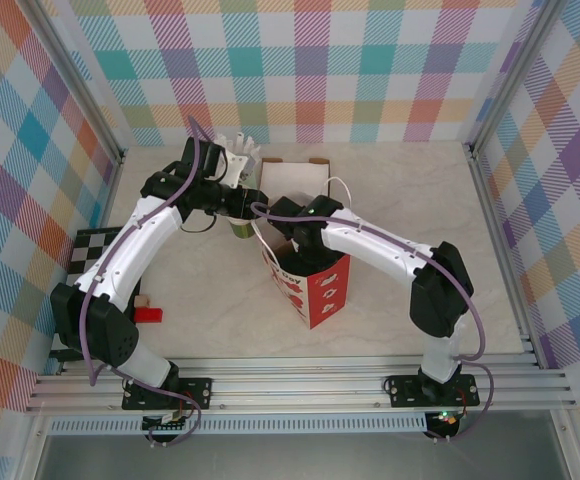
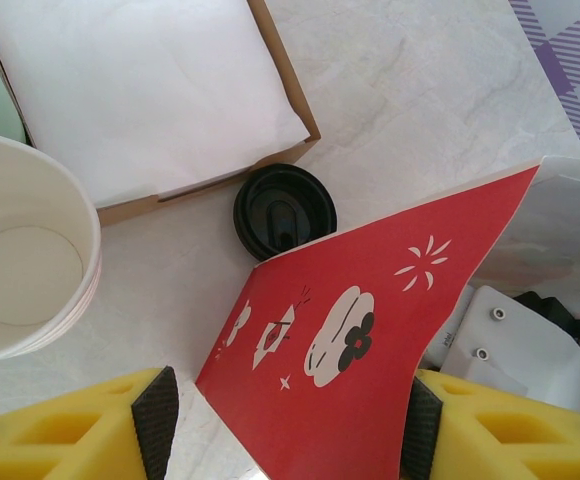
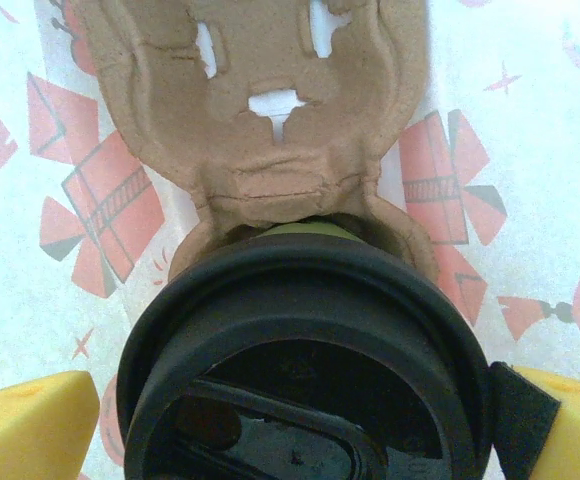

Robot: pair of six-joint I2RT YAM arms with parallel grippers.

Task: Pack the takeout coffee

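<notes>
Down inside the bag (image 1: 315,290), the right gripper (image 3: 290,425) stands spread to either side of the coffee (image 3: 300,330). Its black lid sits between the yellow fingers, with a gap at one finger and the other pad just beside the lid's rim. The green cup appears seated in a pocket of the brown pulp tray (image 3: 260,120) that stretches beyond it. From that I judge the step to be the release. It goes well if this gripper rises straight up, wide, without brushing the lid or dragging the tray.

At the bag's mouth, the left gripper (image 2: 285,425) has the red wall between its fingers; whether it pinches that wall I cannot tell. It should steady the wall to leave a clear way out.

Farther off on the surface (image 2: 420,100) lie a loose lid (image 2: 285,212), a paper-lined box (image 2: 292,85) and a stack of empty cups (image 2: 20,270), none needed now.
</notes>
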